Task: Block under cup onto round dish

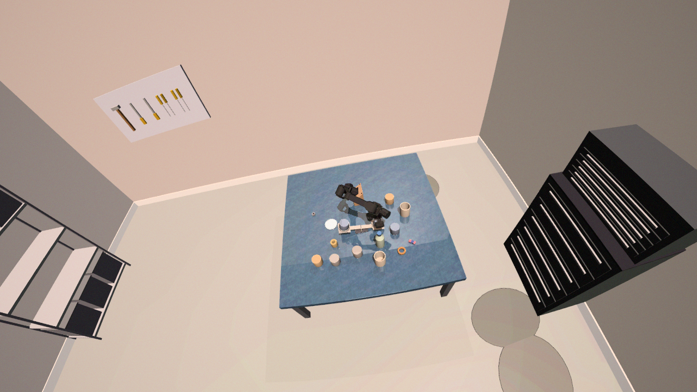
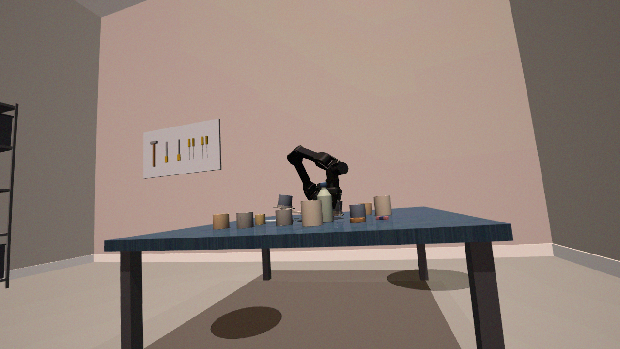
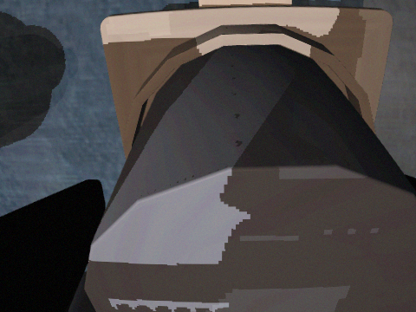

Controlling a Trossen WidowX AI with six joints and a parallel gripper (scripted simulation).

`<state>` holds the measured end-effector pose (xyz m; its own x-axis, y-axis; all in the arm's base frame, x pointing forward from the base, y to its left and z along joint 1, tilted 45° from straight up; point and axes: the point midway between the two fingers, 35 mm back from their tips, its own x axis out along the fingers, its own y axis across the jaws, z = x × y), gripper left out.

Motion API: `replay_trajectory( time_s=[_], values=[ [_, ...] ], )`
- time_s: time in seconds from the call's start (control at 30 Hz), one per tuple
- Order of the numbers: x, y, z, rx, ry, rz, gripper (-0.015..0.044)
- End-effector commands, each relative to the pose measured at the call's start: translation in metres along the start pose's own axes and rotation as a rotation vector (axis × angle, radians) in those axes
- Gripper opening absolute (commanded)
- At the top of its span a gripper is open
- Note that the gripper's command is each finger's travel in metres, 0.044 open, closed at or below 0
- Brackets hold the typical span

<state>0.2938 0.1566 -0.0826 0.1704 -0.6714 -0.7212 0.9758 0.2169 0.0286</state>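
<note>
One blue-grey cup (image 1: 343, 224) (image 2: 285, 200) stands upside down on the left end of the balance (image 1: 360, 228) (image 3: 143, 27). That end is higher than the right end. The matching cup (image 3: 243, 130) stands on the right end and fills much of the wrist view; the arm mostly hides it in the top view. My gripper (image 1: 378, 225) (image 3: 247, 192) is open and low at this right cup, with one finger on each side of it. I cannot tell whether the fingers touch it. The white round dish (image 1: 330, 224) lies left of the balance. No block shows.
A pale bottle (image 1: 379, 240) (image 2: 325, 209) stands just in front of the balance's right end. A loose blue-grey cup (image 1: 395, 228) (image 2: 357, 211) stands close to its right. Tan cups (image 1: 379, 259) (image 1: 404, 210), an orange ring and several smaller cups stand around.
</note>
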Motion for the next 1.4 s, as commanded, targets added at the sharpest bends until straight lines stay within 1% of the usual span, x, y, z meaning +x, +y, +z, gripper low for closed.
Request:
replay_trajectory(
  time_s=[0.0,0.03,0.3,0.67,0.7,1.37],
  values=[
    [0.004,-0.002,0.001,-0.006,-0.007,-0.002,0.0387],
    [0.004,-0.002,0.001,-0.006,-0.007,-0.002,0.0361],
    [0.004,-0.002,0.001,-0.006,-0.007,-0.002,0.0308],
    [-0.005,0.0,0.0,-0.006,-0.005,-0.002,0.0019],
    [-0.006,0.0,0.0,-0.006,-0.005,-0.002,0.0],
    [-0.031,0.004,-0.003,-0.007,-0.002,-0.002,0.0]
  ],
)
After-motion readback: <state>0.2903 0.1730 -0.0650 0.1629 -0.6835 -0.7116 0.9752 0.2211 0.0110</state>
